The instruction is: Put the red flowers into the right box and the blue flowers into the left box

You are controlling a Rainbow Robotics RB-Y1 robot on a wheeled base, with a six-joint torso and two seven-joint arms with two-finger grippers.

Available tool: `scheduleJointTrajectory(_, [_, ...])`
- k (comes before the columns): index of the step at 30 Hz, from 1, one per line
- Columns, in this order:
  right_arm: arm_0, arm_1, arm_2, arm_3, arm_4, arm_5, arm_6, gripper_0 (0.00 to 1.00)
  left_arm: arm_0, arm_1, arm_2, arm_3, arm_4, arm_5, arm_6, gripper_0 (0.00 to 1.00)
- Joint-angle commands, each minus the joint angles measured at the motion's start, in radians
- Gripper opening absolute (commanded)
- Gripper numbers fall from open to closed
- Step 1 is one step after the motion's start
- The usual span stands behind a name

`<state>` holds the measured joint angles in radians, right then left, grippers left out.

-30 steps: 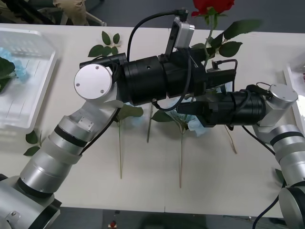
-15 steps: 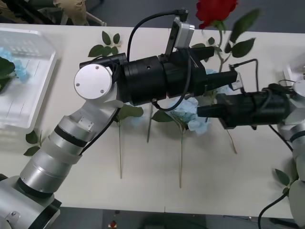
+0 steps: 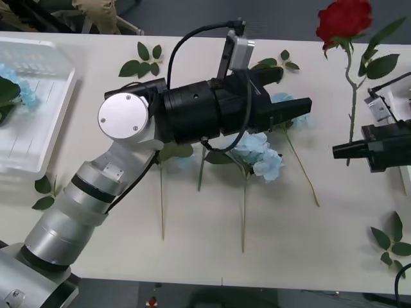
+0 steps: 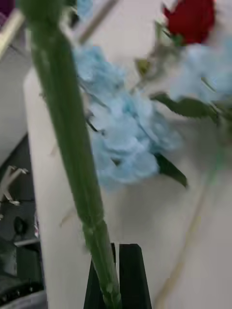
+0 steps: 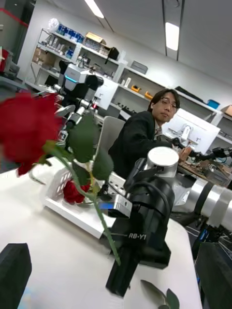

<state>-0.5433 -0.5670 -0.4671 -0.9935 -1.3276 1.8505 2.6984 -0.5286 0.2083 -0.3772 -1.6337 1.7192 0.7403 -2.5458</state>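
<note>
My right gripper (image 3: 340, 152) is shut on the lower stem of a red flower (image 3: 345, 19), held upright above the table's right side. In the right wrist view that green stem (image 4: 72, 145) runs between the shut black fingers (image 4: 133, 280). My left gripper (image 3: 295, 88) is open and empty over the table's middle, just above blue flowers (image 3: 260, 156). The left box (image 3: 38, 138) at the far left holds a blue flower (image 3: 13, 86). In the left wrist view the right box (image 5: 60, 207) has a red flower (image 5: 72, 192) in it.
Several flower stems (image 3: 243, 212) lie under and in front of the left arm. Loose leaf sprigs (image 3: 144, 58) lie at the back, at the front left (image 3: 43, 192) and at the front right (image 3: 392, 240). A person sits behind the table, away from it.
My right gripper has carried the red flower to the right, out from beside the left arm. The left arm has stayed about where it was, and more of the blue flowers now show.
</note>
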Motion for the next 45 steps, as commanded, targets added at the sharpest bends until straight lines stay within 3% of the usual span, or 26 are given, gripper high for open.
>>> scheduleJointTrajectory(1, [-0.032,-0.086,-0.048,-0.027,0.097,-0.025,0.007,0.00,0.007,0.092,0.064,-0.061,-0.029,0.054,-0.053,1.00])
scheduleJointTrajectory(7, [-0.030,-0.171,-0.067,-0.027,0.238,-0.096,-0.135,0.00,0.019,0.275,0.142,-0.138,0.020,0.269,0.125,1.00])
scheduleJointTrajectory(13, [-0.030,-0.246,-0.067,-0.027,0.393,-0.197,-0.293,0.00,0.113,0.419,0.247,-0.212,0.059,0.452,0.303,1.00])
scheduleJointTrajectory(21, [-0.007,-0.298,-0.067,-0.027,0.570,-0.375,-0.477,0.00,0.251,0.461,0.394,-0.210,0.033,0.648,0.526,1.00])
scheduleJointTrajectory(29, [0.042,-0.343,-0.012,-0.027,0.709,-0.534,-0.585,0.00,0.286,0.471,0.481,-0.216,-0.184,0.847,0.843,1.00])
scheduleJointTrajectory(45, [0.180,-0.378,0.039,-0.027,0.780,-0.672,-0.592,0.00,0.256,0.438,0.277,-0.247,-0.513,0.712,0.949,1.00])
